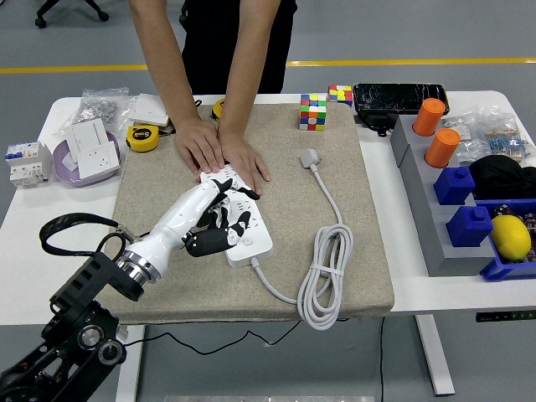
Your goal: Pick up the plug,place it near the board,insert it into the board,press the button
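A white table point(50, 243) carries a tan mat point(335, 167). On the mat lies the white power strip point(251, 239), its far end pinned under a person's two hands point(222, 155). The robot's left hand point(205, 219) is rising above the strip with fingers extended, gripping nothing. The black plug is hidden beneath it.

no legible text, labels or numbers

I see the white power strip point(251, 239) lying flat and diagonal on the beige mat, its white cord point(327, 276) coiled just right. The black plug is hidden from me.
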You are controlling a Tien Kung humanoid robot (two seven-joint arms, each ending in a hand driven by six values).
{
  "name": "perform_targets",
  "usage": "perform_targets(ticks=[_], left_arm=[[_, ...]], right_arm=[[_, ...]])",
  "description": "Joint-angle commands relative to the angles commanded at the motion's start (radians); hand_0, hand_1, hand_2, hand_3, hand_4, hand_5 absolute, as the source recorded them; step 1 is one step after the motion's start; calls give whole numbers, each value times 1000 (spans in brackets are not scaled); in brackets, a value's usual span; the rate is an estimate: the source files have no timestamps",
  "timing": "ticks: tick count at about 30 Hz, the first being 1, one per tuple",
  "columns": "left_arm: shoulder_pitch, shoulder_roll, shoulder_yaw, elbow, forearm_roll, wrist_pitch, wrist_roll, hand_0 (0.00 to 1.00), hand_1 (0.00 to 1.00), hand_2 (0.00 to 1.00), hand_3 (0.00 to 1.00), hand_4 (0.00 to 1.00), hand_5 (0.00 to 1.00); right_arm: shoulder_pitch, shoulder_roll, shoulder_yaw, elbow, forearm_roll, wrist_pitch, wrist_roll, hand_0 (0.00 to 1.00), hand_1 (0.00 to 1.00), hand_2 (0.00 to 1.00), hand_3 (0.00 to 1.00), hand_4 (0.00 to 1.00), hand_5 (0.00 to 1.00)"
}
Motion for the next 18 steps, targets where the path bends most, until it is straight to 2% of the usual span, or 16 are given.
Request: perform_targets(ticks=[2,3,6,10,14,15,18], left_arm=[[16,-16,-13,42,-78,-1,-61,460,496,512,596,887,247],[29,-24,-25,69,-124,-14,-85,998,998,998,998,998,594],[51,-28,-42,107,-249,-23,-119,998,998,998,998,998,594],[72,-28,-57,119,-418,-5,-140,998,998,998,998,998,626],[79,-23,-51,121,-578,-2,-139,998,998,998,998,998,626],[80,-22,-49,121,-624,-1,-137,960,980,956,998,998,561],[77,-15,-43,124,-747,3,-105,960,980,956,998,998,561]], right_arm=[[0,1,-2,0,2,0,0,861,719,711,696,998,664],[0,1,-4,0,4,-1,1,860,719,711,696,998,665],[-1,1,-3,0,3,-1,0,860,719,711,696,998,665],[-4,-2,2,0,-3,-1,-2,860,719,711,696,998,667],[-4,-1,0,0,-2,0,-3,860,719,711,696,998,667],[-3,-1,-2,0,-1,0,-2,860,719,711,694,998,667],[-1,0,-12,0,9,-1,0,860,719,711,694,998,667]])
